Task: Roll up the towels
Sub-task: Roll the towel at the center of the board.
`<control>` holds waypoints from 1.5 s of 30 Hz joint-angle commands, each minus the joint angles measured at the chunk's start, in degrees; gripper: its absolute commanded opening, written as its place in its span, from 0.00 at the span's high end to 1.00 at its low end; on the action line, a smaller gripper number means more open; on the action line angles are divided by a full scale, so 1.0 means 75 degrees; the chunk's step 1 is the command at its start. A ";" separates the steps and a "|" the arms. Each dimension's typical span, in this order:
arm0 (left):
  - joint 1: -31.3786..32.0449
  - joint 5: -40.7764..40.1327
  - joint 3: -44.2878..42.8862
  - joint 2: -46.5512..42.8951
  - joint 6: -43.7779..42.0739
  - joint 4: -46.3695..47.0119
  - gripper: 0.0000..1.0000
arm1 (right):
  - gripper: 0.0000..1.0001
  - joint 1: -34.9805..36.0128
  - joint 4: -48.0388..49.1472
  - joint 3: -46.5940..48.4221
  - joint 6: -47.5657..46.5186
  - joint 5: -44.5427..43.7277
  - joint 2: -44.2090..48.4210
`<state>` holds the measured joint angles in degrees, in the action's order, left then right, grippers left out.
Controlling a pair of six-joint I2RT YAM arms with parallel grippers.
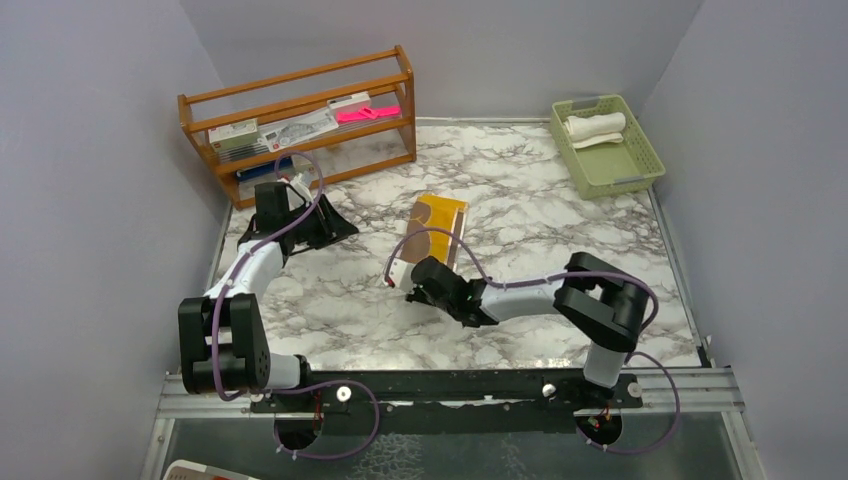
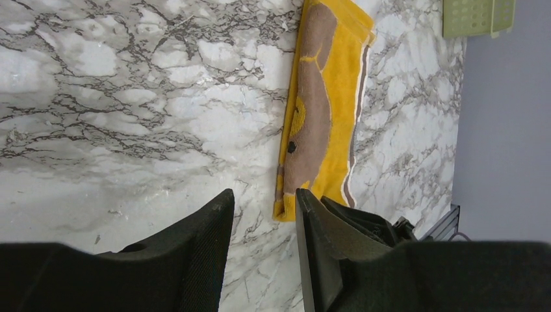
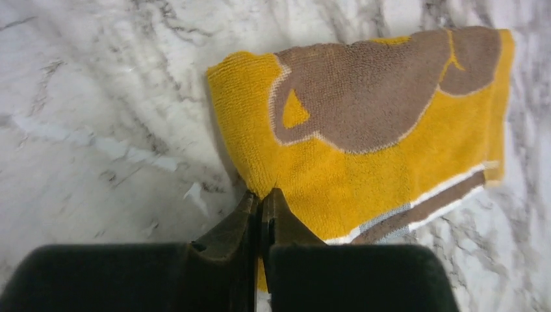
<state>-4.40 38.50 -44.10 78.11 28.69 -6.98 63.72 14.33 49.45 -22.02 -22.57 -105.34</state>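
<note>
Right gripper (image 3: 263, 203) pinches the near edge of the mustard-yellow towel (image 1: 441, 228).
Well left of the green basket (image 1: 640, 165) it lies flat, for you yet to roll; inside the basket the cream-white towel (image 1: 595, 127) is already rolled. Your left gripper (image 2: 263, 195) stands half spread, empty.

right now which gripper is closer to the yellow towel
Right. The right gripper is shut on the yellow towel at its near edge; the left gripper is open, apart, off to its left.
</note>
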 commanded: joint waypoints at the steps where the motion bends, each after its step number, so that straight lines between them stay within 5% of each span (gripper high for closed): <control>1: -0.0057 0.0362 0.0038 -0.0108 -0.0313 -0.0374 0.57 | 0.99 -0.0709 -0.2595 0.0472 0.1252 0.3186 0.0930; 6: 0.0047 0.0543 0.0455 -0.0415 -0.0143 -0.0198 0.58 | 0.99 -0.2315 -0.3840 0.1084 0.2198 0.6985 0.1035; 16: 0.1666 0.0547 0.0724 -0.0540 0.0661 0.0885 0.58 | 0.99 -0.3461 -0.4138 0.2344 0.4098 1.0992 -0.0903; 23: 0.2519 0.0502 0.0797 0.0027 0.1472 0.1983 0.59 | 0.99 -0.4052 -0.4436 0.3297 0.5226 1.1594 -0.1890; 35: 0.2705 0.0657 0.0911 0.0706 0.1951 0.2851 0.82 | 0.99 -0.4336 -0.5626 0.4469 0.6115 1.1612 -0.4049; 42: 0.2977 0.0688 0.1081 0.1520 0.2190 0.3488 1.00 | 0.99 -0.4345 -0.5673 0.4405 0.6154 1.1327 -0.4299; 45: 0.3045 0.0646 0.1218 0.1840 0.2385 0.3913 1.00 | 0.99 -0.4339 -0.5684 0.4400 0.6164 1.1252 -0.4343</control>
<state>17.61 42.13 -36.62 89.32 44.38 16.43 31.03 -23.81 83.20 21.76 66.67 -133.36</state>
